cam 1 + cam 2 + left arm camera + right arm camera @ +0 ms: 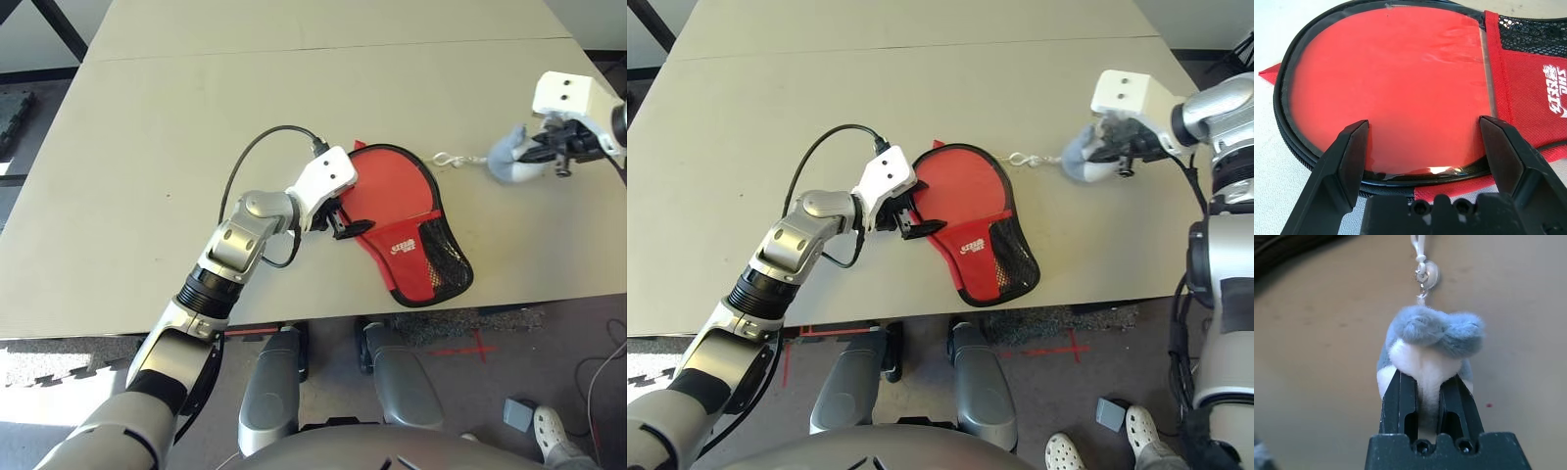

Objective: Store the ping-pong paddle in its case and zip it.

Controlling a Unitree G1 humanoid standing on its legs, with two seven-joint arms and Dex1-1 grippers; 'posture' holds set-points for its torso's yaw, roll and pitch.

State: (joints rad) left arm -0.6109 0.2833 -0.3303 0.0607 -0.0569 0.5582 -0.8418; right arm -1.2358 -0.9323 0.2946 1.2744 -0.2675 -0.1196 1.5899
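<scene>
Case lying mid-table, long axis 11-to-5, paddle inside | left claw gaping empty at its 9 o'clock edge | right claw pinching fluffy ball, tugging cord toward 2 o'clock.

The case lies near the table's front edge, right of centre.

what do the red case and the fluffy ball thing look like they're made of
Case: seemingly non-woven red fabric, matte with a fine dimpled texture, black piping, black mesh pocket. A glossy clear film seems to cover its round part, judging by glare and wrinkles.
Fluffy ball: soft plush, grey-blue and white pile, squashed in the right gripper.
</scene>
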